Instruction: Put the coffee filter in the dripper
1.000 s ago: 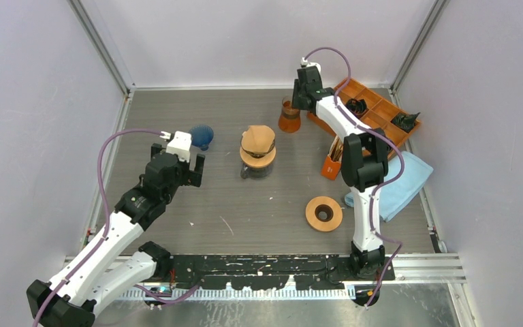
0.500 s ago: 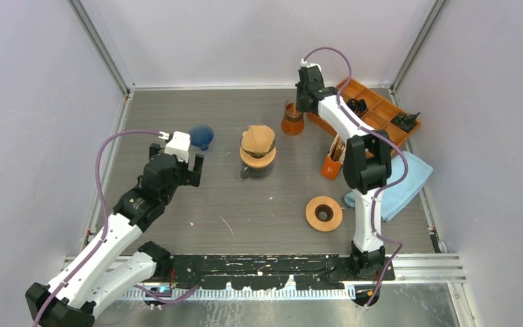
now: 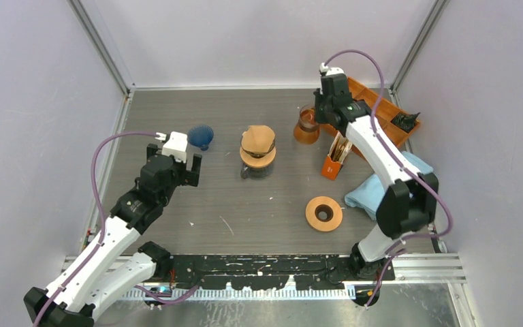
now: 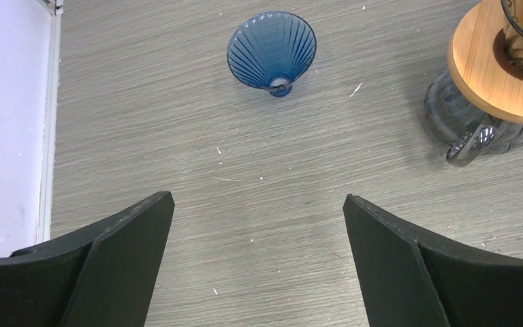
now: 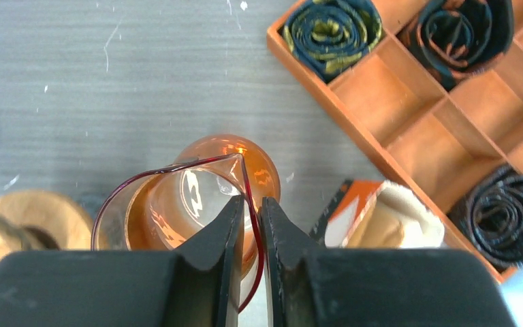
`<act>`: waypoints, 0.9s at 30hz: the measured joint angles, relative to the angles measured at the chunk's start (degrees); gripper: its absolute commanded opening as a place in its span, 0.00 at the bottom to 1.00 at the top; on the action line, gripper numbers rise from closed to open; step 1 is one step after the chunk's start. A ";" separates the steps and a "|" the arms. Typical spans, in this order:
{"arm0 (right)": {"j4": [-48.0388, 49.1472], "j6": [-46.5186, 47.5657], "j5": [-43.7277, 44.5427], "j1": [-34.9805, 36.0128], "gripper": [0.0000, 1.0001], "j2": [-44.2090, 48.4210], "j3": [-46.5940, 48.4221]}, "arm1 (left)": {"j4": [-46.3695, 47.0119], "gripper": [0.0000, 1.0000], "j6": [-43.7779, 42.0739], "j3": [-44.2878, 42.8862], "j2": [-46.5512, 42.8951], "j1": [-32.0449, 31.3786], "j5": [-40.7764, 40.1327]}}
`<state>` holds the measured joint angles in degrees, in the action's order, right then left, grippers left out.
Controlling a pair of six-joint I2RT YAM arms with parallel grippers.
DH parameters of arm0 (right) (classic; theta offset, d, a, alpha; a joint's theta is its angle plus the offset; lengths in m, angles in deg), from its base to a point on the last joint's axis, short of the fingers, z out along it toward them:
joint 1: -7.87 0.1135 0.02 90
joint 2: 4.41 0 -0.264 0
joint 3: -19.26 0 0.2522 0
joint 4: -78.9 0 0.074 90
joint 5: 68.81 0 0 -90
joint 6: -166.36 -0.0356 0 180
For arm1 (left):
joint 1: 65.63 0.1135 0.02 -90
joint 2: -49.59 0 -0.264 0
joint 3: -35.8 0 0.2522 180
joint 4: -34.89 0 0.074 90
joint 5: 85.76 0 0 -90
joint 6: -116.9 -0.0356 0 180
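Note:
A blue glass cone dripper lies on the table at the left. My left gripper hovers just short of it, open and holding nothing. Brown paper coffee filters stand in an orange holder. My right gripper is shut on the rim of an orange glass vessel with a pouring lip, one finger inside and one outside. That vessel is beside the filter holder.
A glass carafe with a wooden collar stands mid-table, with something brown on top. A wooden ring lies near the front. An orange compartment tray of dark rolls sits back right, beside a blue cloth.
My right gripper closed on the orange vessel's rim and carried it right, toward the filter holder; the arm's elbow swung right. The left arm barely moved.

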<state>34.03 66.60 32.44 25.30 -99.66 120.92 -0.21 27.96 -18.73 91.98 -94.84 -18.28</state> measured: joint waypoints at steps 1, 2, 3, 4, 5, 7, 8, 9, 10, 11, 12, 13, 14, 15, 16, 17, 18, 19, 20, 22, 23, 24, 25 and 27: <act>-0.26 -0.07 -0.24 0.11 0.01 2.40 -2.05 | 0.00 0.99 0.00 0.00 -0.04 0.00 -0.02; -0.79 -0.15 -0.52 0.22 0.01 4.68 -3.93 | 0.00 0.99 0.00 0.00 -0.11 0.00 -0.02; -1.14 -0.24 -0.81 0.37 0.01 6.47 -5.38 | 0.00 0.99 0.02 0.00 -0.13 0.00 -0.02; -1.44 -0.42 -1.09 0.70 0.01 8.68 -7.28 | 0.00 0.99 0.02 0.00 -0.20 0.00 -0.02; -1.86 -0.57 -1.27 0.98 0.01 10.16 -8.44 | 0.00 0.99 0.04 0.02 -0.26 0.00 -0.02; -2.54 -0.92 -1.75 1.88 0.01 13.49 -11.21 | 0.00 0.99 0.04 0.09 -0.52 0.04 -0.02; -3.26 -1.05 -1.97 2.71 0.01 15.54 -12.83 | 0.00 0.99 0.04 0.13 -0.68 0.09 -0.02; -3.67 -1.20 -2.10 3.28 0.01 16.92 -13.90 | 0.00 0.99 0.04 0.15 -0.79 0.09 -0.04; -4.04 -1.40 -2.21 4.13 0.01 18.60 -15.30 | 0.02 0.99 0.07 0.20 -0.92 0.09 -0.04; -4.55 -1.64 -2.34 5.09 0.01 20.35 -16.74 | 0.02 0.99 0.09 0.24 -1.03 0.09 -0.04; -4.90 -1.95 -2.45 6.10 0.01 22.08 -18.18 | 0.04 0.99 0.09 0.31 -1.14 0.09 -0.07; -5.29 -2.36 -2.60 7.02 0.01 24.24 -19.93 | 0.04 0.99 0.09 0.39 -1.14 0.09 -0.07; -5.53 -2.51 -2.64 7.85 0.01 24.76 -20.28 | 0.04 0.99 0.11 0.44 -1.14 0.09 -0.07; -5.84 -2.75 -2.78 9.09 0.00 26.08 -21.31 | 0.04 0.99 0.11 0.52 -1.11 0.09 -0.07; -5.86 -3.08 -2.86 10.14 0.01 27.10 -22.25 | 0.04 0.99 0.11 0.55 -1.05 0.09 -0.09; -5.92 -3.39 -2.91 11.39 0.01 27.98 -23.19 | 0.07 0.99 0.13 0.57 -0.98 0.11 -0.15; -6.05 -3.76 -2.91 12.63 0.01 28.59 -24.04 | 0.07 0.99 0.13 0.59 -0.87 0.15 -0.28; -6.27 -4.04 -2.89 13.62 0.01 28.92 -24.63 | 0.07 0.99 0.15 0.63 -0.72 0.22 -0.42; -6.25 -4.42 -2.80 15.04 0.01 29.18 -25.53 | 0.09 0.99 0.15 0.70 -0.59 0.31 -0.50; -6.23 -5.40 -2.75 17.64 0.01 29.33 -27.34 | 0.09 0.99 0.17 0.92 -0.37 0.42 -0.70; -6.25 -5.90 -2.69 18.97 0.01 29.31 -28.33 | 0.13 0.99 0.17 1.11 -0.33 0.46 -0.87; -6.27 -6.36 -2.56 20.20 0.01 29.31 -29.14 | 0.13 0.99 0.17 1.29 -0.33 0.46 -1.01; -6.23 -6.93 -2.34 21.62 0.01 29.31 -30.10 | 0.13 0.99 0.17 1.40 -0.33 0.46 -1.16; -5.99 -7.72 -1.77 24.24 0.01 29.31 -31.50 | 0.20 0.99 0.20 1.68 -0.33 0.46 -1.62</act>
<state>28.04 58.88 30.67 49.54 -70.35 89.42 -0.02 28.15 -17.05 91.65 -94.39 -19.90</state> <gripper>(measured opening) 0.192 0.991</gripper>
